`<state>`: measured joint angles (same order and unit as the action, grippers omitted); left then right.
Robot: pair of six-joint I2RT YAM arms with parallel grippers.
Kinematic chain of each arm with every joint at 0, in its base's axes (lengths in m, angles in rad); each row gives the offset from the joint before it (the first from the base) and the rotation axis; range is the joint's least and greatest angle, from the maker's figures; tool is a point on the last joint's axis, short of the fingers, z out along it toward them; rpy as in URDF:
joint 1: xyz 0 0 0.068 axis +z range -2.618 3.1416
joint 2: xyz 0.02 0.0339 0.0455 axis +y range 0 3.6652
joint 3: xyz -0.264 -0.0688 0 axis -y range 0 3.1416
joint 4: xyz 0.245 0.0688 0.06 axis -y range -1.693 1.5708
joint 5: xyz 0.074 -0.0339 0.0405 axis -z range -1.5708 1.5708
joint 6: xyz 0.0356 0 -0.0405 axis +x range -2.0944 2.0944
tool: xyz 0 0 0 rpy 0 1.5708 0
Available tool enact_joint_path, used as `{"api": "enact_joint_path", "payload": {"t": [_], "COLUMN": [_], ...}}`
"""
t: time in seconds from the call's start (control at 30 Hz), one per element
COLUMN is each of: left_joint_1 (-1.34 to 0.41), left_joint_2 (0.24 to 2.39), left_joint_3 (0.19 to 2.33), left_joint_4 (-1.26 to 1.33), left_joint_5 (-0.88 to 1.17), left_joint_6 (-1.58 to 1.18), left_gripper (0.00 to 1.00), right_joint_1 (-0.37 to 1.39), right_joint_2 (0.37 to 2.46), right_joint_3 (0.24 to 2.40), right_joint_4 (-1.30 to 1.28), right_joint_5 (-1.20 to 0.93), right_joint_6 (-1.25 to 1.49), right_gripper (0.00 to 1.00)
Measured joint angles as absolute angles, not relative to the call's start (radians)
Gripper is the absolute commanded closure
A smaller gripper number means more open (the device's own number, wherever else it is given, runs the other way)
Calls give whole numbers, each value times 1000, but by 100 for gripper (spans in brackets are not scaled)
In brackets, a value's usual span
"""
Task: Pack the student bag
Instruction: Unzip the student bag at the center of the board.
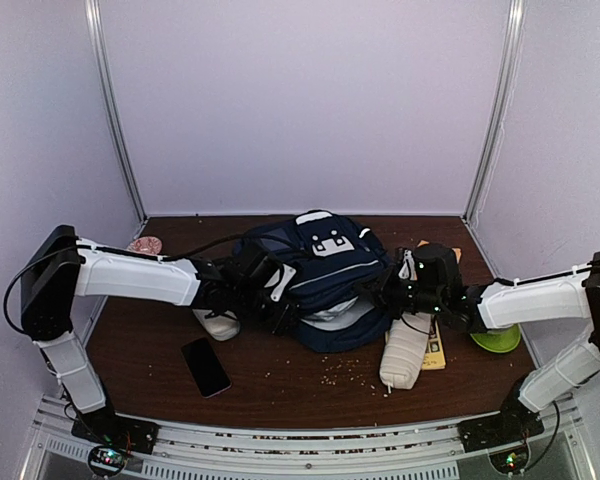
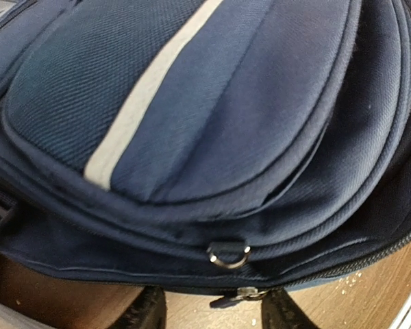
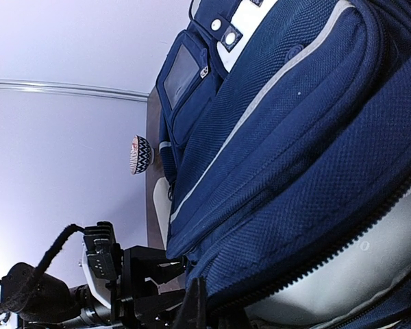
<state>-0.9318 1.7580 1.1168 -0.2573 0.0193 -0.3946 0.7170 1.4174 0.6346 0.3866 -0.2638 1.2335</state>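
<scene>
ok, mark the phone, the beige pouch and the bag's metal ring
phone (image 1: 206, 367), top view, middle of its dark screen.
beige pouch (image 1: 404, 355), top view, middle of its body.
metal ring (image 2: 229, 265), left wrist view, bottom curve of the ring.

The left arm (image 1: 140, 275) and right arm (image 1: 535, 300) reach inward toward each other, forearms nearly level. The left gripper (image 1: 268, 292) points right, jaws partly apart; the right gripper (image 1: 378, 290) points left, jaws closed together.
</scene>
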Motion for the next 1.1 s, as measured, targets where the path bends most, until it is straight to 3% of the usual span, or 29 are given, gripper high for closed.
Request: {"api": "enact_joint_path", "payload": {"t": [0.13, 0.43, 1.1], "left_joint_1": [-932, -932, -862], "left_joint_2": [1779, 1792, 1729], "left_joint_3": [1122, 1122, 996], "left_joint_4": [-245, -228, -180], "left_joint_5": [41, 83, 26], "left_joint_6": [-388, -390, -452], "left_gripper": [62, 100, 100], "right_joint_1": [717, 717, 717], "right_joint_2": [1417, 1417, 1403], "right_joint_3": [635, 635, 635], "right_joint_4": [387, 387, 355], "right_joint_5": [-266, -272, -274], "right_joint_6": [1233, 1233, 1183], "right_gripper": [100, 100, 100]}}
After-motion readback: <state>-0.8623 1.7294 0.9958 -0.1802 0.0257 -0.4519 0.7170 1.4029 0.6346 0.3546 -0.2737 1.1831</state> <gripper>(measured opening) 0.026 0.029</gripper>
